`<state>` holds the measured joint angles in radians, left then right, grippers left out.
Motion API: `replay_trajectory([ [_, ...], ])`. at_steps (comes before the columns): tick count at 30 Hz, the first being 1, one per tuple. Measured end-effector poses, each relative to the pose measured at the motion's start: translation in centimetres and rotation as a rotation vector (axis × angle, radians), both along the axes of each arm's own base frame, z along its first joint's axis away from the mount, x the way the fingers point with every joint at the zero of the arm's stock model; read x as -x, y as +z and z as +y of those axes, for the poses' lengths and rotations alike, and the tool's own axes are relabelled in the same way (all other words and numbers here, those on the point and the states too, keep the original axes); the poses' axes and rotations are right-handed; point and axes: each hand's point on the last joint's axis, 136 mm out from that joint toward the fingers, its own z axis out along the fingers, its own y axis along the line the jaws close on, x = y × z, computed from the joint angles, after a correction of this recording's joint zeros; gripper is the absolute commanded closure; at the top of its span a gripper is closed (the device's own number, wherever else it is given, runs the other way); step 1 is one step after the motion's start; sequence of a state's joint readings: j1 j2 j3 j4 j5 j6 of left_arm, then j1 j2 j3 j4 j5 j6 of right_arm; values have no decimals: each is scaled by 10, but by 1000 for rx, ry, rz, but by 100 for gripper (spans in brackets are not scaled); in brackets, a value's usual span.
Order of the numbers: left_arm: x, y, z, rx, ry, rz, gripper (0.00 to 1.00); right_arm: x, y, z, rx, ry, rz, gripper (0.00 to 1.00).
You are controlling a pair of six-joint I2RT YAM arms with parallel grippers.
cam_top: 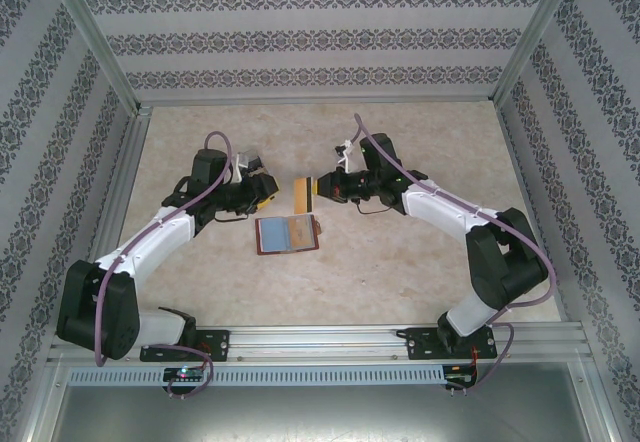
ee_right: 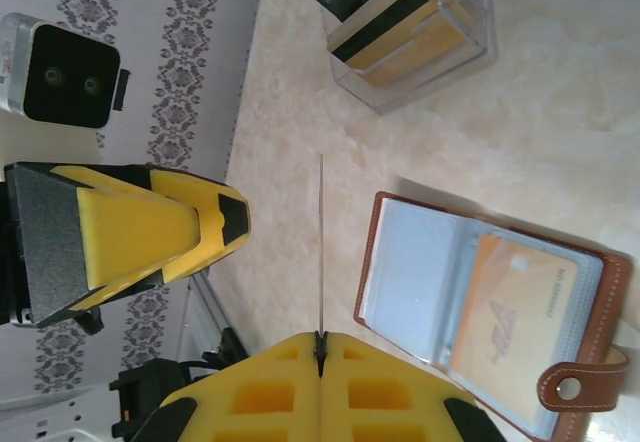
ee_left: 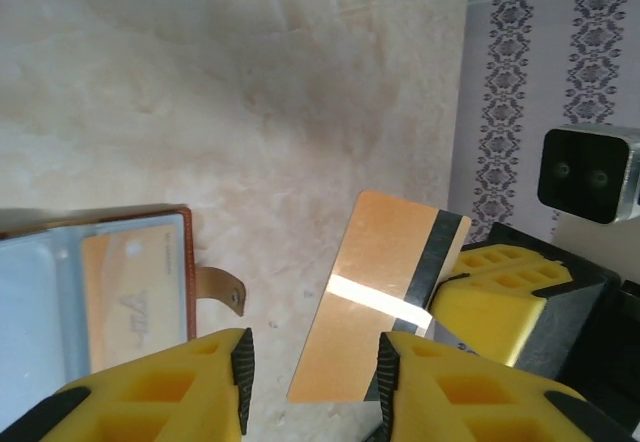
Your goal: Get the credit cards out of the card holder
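The brown card holder (cam_top: 288, 233) lies open on the table, its blue-grey panels (ee_right: 420, 282) facing up. An orange credit card (ee_right: 505, 312) sits in its right pocket (ee_left: 130, 292). Just above and behind the holder, my right gripper (cam_top: 320, 188) is shut (ee_right: 321, 342) on a gold credit card (cam_top: 301, 195) with a black stripe (ee_left: 385, 282). In the right wrist view this card shows edge-on (ee_right: 321, 232). My left gripper (cam_top: 265, 194) faces that card with its jaws open (ee_left: 315, 367), and its finger (ee_right: 150, 232) stays a little apart from it.
A small clear plastic box (ee_right: 410, 32) with black and gold cards stands on the table beyond the holder. The holder's snap strap (ee_right: 580, 387) sticks out from its side (ee_left: 220, 287). Metal frame rails (cam_top: 330, 342) and patterned walls (cam_top: 320, 42) enclose the beige table.
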<state>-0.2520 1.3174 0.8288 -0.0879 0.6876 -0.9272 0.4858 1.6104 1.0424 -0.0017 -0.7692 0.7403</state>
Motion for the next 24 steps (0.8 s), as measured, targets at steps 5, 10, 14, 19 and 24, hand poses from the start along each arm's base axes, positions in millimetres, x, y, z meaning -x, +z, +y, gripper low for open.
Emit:
replay_trajectory([
  [5, -1, 7, -3, 36, -15, -13, 63, -1, 9, 4, -40, 1, 2, 100],
  [10, -1, 9, -3, 49, -21, -14, 64, -3, 14, 6, -63, 1, 0, 100],
  [14, -2, 13, -7, 73, -35, -27, 68, -3, 19, 8, -86, 7, -2, 100],
  [19, -4, 15, -12, 110, -55, -28, 69, -4, 29, 12, -125, 18, -10, 100],
  [24, -5, 16, -15, 130, -66, -26, 70, -3, 38, 16, -166, 37, -13, 100],
])
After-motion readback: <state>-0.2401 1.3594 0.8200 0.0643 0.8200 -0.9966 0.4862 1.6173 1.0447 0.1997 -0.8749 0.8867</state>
